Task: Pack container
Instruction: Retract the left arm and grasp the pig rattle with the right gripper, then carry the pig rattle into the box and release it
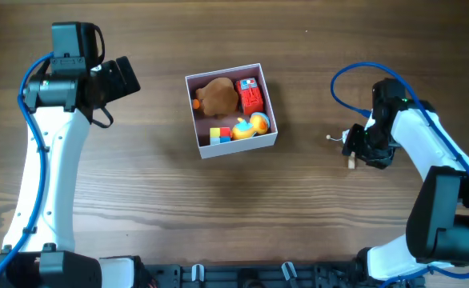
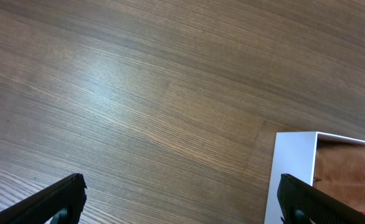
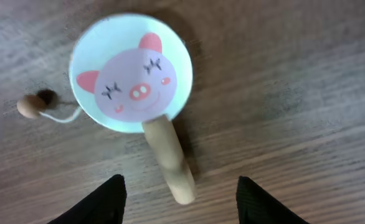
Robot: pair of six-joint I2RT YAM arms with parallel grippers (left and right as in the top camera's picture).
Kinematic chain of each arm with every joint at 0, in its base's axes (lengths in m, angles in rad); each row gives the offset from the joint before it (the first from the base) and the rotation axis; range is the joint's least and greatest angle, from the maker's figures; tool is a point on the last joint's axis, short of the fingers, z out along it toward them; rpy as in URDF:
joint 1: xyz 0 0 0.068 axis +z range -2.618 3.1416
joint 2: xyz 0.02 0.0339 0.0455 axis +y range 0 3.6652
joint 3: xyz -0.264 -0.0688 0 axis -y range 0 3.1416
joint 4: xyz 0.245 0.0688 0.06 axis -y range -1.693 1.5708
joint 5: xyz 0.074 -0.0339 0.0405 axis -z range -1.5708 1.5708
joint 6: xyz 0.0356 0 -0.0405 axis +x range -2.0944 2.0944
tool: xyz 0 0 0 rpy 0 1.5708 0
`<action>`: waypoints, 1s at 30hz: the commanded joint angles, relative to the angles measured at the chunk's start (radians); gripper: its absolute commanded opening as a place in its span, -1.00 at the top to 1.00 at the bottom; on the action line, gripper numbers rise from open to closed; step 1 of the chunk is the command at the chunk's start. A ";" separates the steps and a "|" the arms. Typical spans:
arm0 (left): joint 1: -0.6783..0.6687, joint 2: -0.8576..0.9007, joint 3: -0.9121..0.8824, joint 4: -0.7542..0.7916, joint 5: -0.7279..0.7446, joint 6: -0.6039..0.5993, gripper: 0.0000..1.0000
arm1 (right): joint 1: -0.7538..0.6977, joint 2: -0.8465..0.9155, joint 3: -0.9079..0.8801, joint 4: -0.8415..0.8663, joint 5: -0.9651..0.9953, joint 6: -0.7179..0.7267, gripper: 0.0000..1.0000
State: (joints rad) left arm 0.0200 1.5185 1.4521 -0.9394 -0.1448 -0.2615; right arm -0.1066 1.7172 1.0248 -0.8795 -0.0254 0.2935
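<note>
The container (image 1: 232, 149) is a square white-walled box with a pink inside at the table's middle. It holds a brown plush (image 1: 217, 96), a red toy (image 1: 251, 95), a yellow duck (image 1: 253, 126) and a coloured cube (image 1: 219, 134). Its corner shows in the left wrist view (image 2: 291, 168). A pig-face rattle drum (image 3: 132, 73) with a wooden handle (image 3: 169, 158) and a bead on a string (image 3: 30, 106) lies on the table under my right gripper (image 3: 179, 193), which is open with the handle's end between its fingers. My left gripper (image 2: 181, 196) is open and empty, left of the container.
The rattle's handle tip (image 1: 351, 163) peeks out below the right wrist in the overhead view. Blue cables run along both arms. The wooden table (image 1: 234, 216) stretches around the container.
</note>
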 commanded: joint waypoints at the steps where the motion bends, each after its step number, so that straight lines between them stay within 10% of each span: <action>1: 0.005 0.004 0.001 0.000 -0.003 -0.016 -0.99 | -0.004 0.014 -0.005 0.018 -0.001 -0.026 -0.11; 11: 0.005 0.004 0.001 0.000 -0.003 -0.016 -0.99 | -0.002 0.099 -0.005 0.056 -0.016 -0.084 -0.06; 19: 0.005 0.004 0.001 0.000 -0.003 -0.016 -0.99 | -0.002 0.155 -0.005 0.060 -0.028 -0.072 0.79; 30: 0.005 0.004 0.001 0.000 -0.003 -0.016 -0.99 | 0.026 -0.001 0.127 -0.036 -0.068 -0.055 0.91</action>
State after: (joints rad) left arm 0.0200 1.5185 1.4521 -0.9394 -0.1452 -0.2615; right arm -0.1066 1.8111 1.0721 -0.8925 -0.0360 0.2298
